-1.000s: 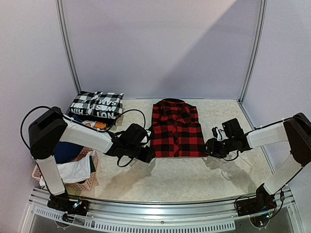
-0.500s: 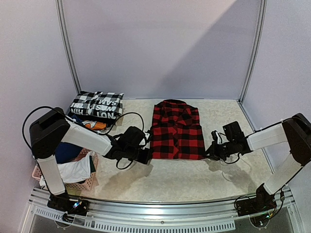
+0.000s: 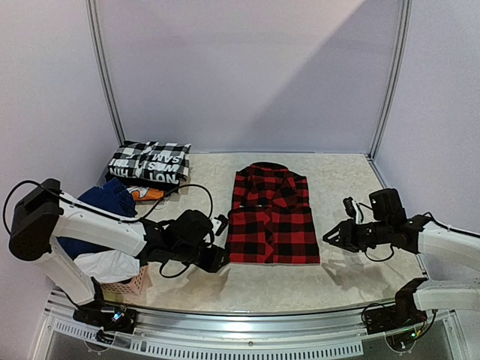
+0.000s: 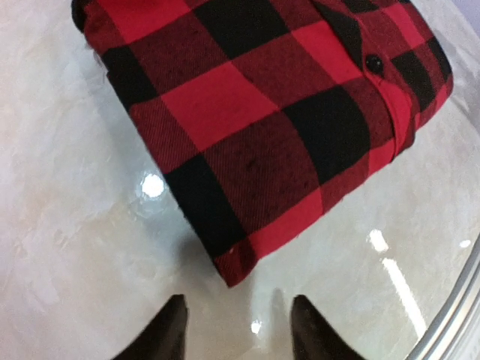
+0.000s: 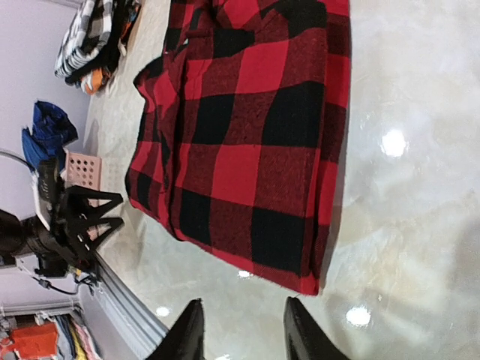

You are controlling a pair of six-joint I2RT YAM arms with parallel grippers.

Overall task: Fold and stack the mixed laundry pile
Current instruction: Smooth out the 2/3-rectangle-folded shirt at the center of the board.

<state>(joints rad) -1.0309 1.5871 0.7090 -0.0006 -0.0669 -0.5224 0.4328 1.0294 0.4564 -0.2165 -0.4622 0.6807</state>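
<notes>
The red-and-black plaid shirt [image 3: 271, 216] lies only partly folded at the middle of the table [image 3: 285, 289], with its collar turned toward the far edge. The left gripper [image 3: 216, 260] is held low just off the shirt's near left corner, and in its wrist view the jaws are seen moderately parted with nothing between them. The right gripper [image 3: 331, 238] is placed just off the near right corner, likewise parted and empty. The fold of this garment is judged incomplete, so the step in hand is taken to be still the folding and straightening of it. A folded black-and-white checked piece [image 3: 150, 162] is found at the far left corner. A blue piece [image 3: 112, 199] and a white piece [image 3: 112, 264] are heaped in the pink basket [image 3: 127, 286] at the near left edge. For the next move, the shirt would have to be gripped evenly at both sides, so that no fold is undone, and folded further.
</notes>
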